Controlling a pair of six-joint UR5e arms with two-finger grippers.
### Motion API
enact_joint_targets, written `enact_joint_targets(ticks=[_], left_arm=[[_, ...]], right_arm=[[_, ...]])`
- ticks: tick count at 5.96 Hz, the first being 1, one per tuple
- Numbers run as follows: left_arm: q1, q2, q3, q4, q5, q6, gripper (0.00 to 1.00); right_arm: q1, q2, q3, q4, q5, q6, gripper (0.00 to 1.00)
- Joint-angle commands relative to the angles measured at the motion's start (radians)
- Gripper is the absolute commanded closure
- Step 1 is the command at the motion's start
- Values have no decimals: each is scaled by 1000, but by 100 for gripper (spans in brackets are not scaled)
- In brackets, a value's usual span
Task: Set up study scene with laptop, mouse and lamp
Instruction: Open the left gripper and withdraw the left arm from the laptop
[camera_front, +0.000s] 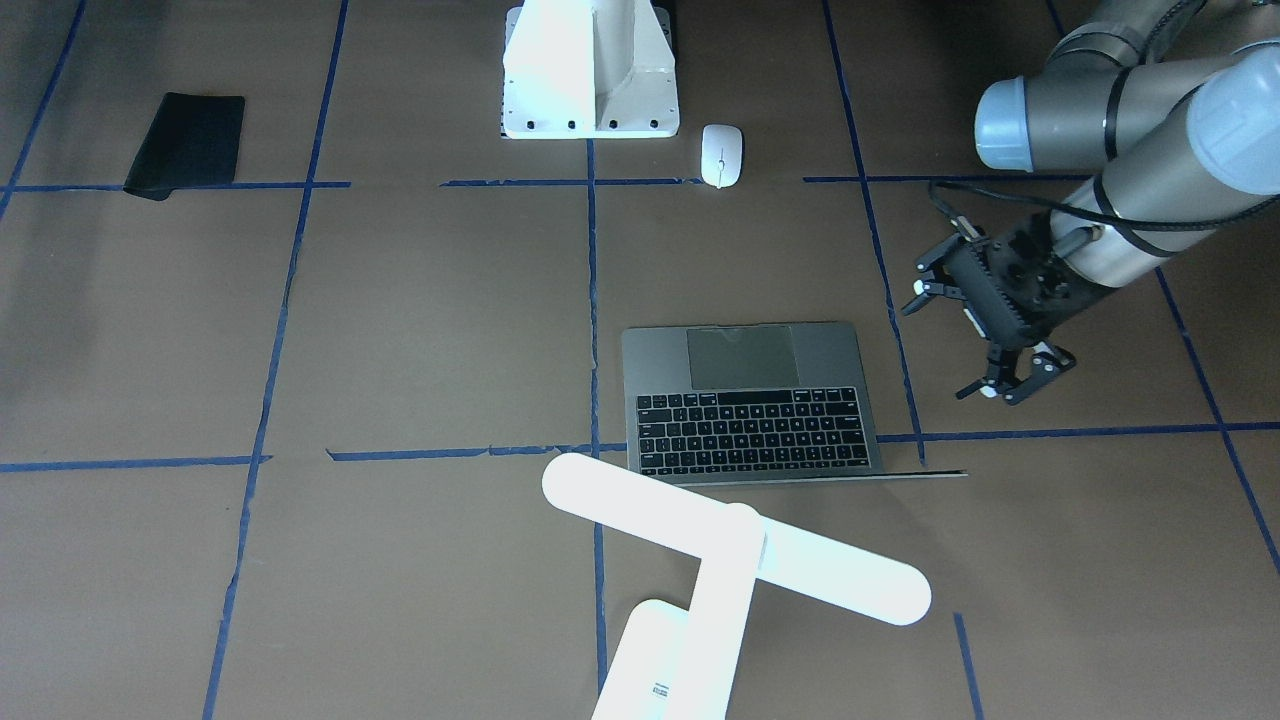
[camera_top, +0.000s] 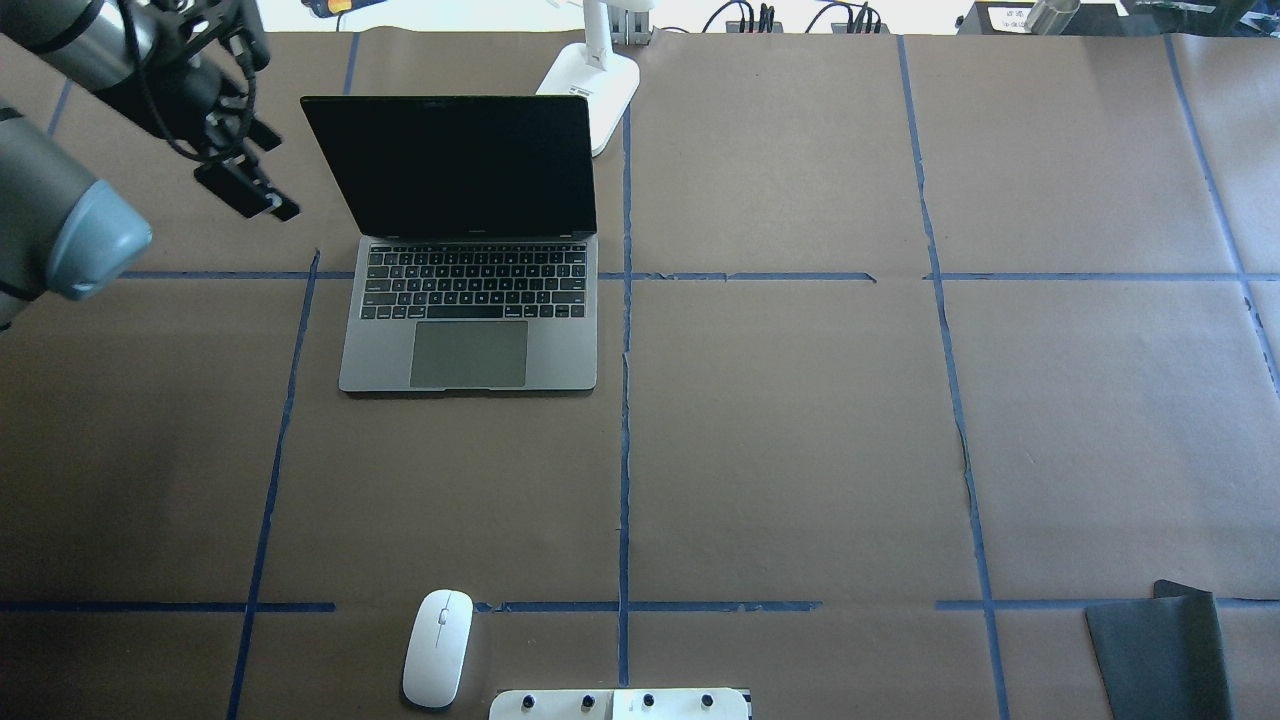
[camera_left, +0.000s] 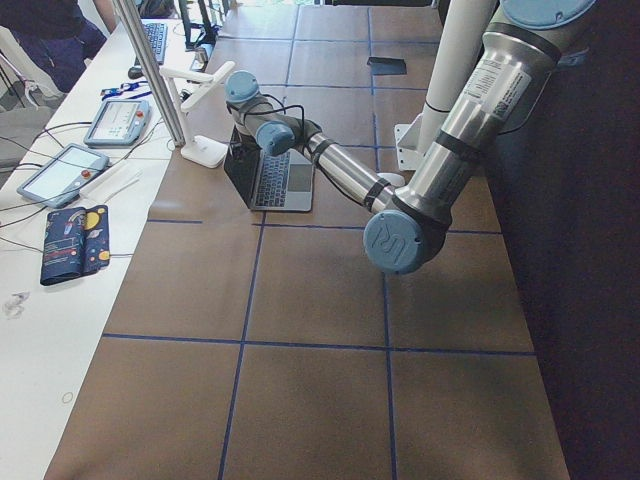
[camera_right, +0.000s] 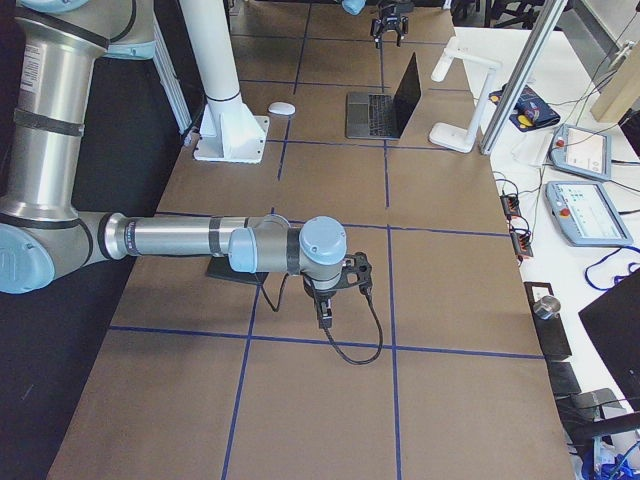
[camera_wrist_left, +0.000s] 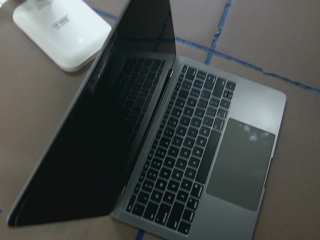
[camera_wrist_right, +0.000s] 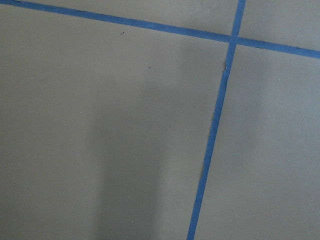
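The laptop stands open on the brown table, screen dark, left of centre in the overhead view. It also shows in the front-facing view and fills the left wrist view. My left gripper hovers open and empty just beside the laptop's side edge, touching nothing. The white mouse lies near the robot's base, far from the laptop. The white lamp stands behind the laptop, its base by the screen. My right gripper shows only in the exterior right view, low over bare table; it is open and empty.
A black mat lies at the near right corner. The white pedestal stands next to the mouse. Blue tape lines grid the table. Tablets and cables lie on the white bench beyond the table's far edge.
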Motion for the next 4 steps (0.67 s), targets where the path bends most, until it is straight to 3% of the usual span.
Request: enact_joint_targets(ticks=[1, 2, 3, 4], left_arm=[[-72, 110, 9, 136, 8, -44, 0], [-174, 209, -1, 171, 5, -53, 0], [-305, 243, 8, 187, 2, -115, 0], [-367, 257, 6, 276, 0, -155, 0]], right_arm=[[-18, 4, 10, 23, -3, -15, 0], [-22, 3, 11, 75, 0, 39, 0], [-57, 3, 37, 85, 3, 151, 0], [-126, -6, 125, 86, 3, 372, 0]])
